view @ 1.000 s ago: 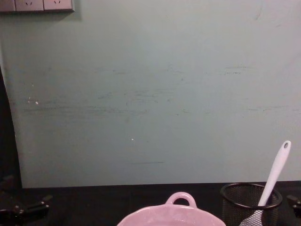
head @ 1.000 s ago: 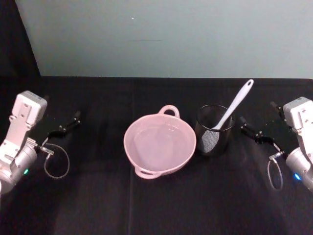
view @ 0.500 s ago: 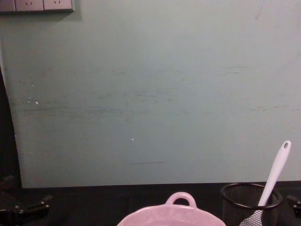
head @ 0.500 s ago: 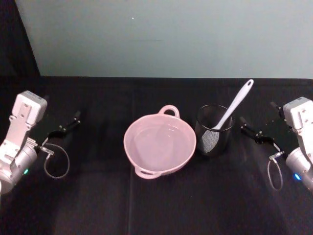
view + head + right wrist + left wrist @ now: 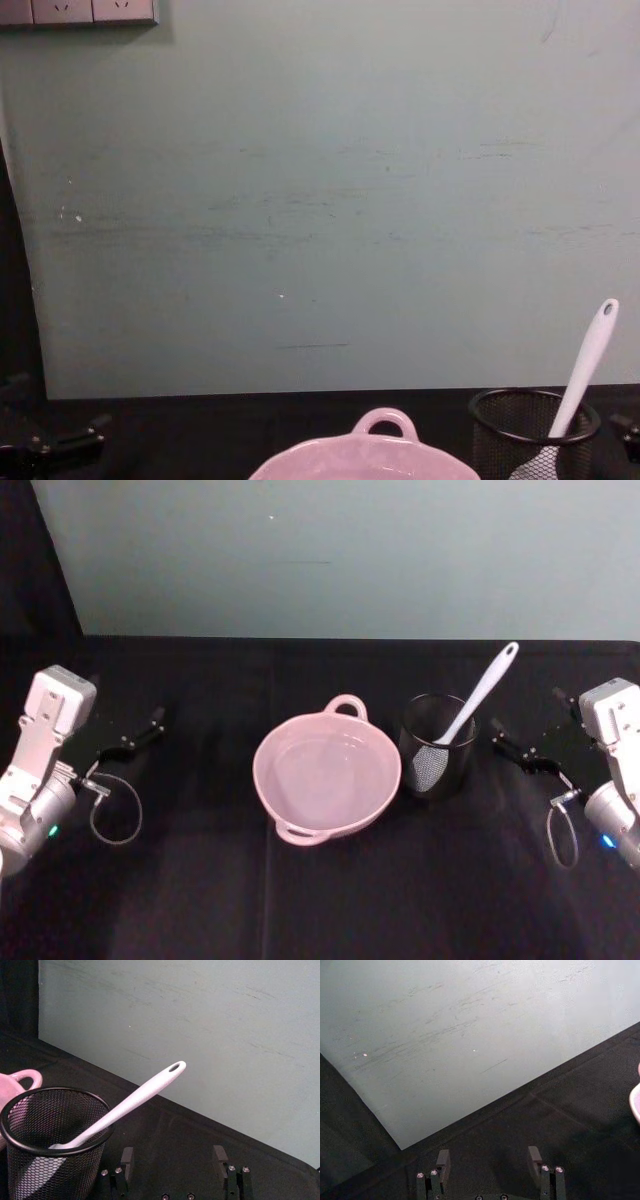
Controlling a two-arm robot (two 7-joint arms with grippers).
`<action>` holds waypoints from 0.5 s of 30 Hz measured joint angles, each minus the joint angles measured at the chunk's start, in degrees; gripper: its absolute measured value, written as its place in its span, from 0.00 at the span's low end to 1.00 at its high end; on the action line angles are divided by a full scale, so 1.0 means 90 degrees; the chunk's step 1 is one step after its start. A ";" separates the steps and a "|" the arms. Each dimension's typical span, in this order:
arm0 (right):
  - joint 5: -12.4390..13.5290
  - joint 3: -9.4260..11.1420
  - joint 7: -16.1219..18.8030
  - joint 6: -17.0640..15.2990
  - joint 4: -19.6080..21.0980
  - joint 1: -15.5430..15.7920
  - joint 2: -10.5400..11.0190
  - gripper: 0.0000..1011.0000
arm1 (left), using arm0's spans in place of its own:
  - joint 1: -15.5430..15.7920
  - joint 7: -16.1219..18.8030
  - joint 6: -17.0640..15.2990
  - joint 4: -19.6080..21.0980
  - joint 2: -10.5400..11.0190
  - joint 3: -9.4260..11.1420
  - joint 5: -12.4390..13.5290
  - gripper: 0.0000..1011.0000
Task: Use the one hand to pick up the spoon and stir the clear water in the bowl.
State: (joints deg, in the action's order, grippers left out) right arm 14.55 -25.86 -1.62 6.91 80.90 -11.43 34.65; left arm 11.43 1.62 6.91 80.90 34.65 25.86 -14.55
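We locate the spoon (image 5: 481, 700) in the black wire-mesh cup (image 5: 437, 767); its flat head sits inside the cup against the mesh, and its slim handle leans up and out over the rim toward the right and the wall, the holed end uppermost. The cup stands just to the right of the pink bowl (image 5: 259, 771), very close to its rim; we cannot tell whether they touch. The clear water (image 5: 325, 780) shows as a faint sheen on the bowl's floor. One loop handle (image 5: 347, 704) of the bowl faces the wall.

The right gripper (image 5: 173, 1156) lies low over the table to the right of the cup, near it but apart; its two fingers are spread wide with nothing between them. In the right wrist view the cup and the spoon handle lie ahead of the fingers and to one side; no finger touches either.

The left gripper (image 5: 488, 1158) is parked at the far left of the table, well apart from the bowl; its fingers are likewise spread wide and grasp nothing.

The work surface is a table (image 5: 300, 900) under a black cloth; a pale green wall (image 5: 350, 550) closes the scene directly behind it; wall sockets (image 5: 80, 10) sit at the upper left in the chest view; a dark panel (image 5: 30, 570) borders the wall on the left.
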 joint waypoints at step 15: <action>0.0515 0.0625 -0.0081 -0.0007 0.0909 0.0700 0.0053 0.99 | 0.0000 0.0000 0.0000 0.0000 0.0000 0.0000 0.0000 1.00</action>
State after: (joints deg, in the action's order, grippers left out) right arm 19.18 -20.24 -2.35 6.84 89.08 -5.13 35.12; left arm 11.43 1.62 6.91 80.90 34.65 25.86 -14.55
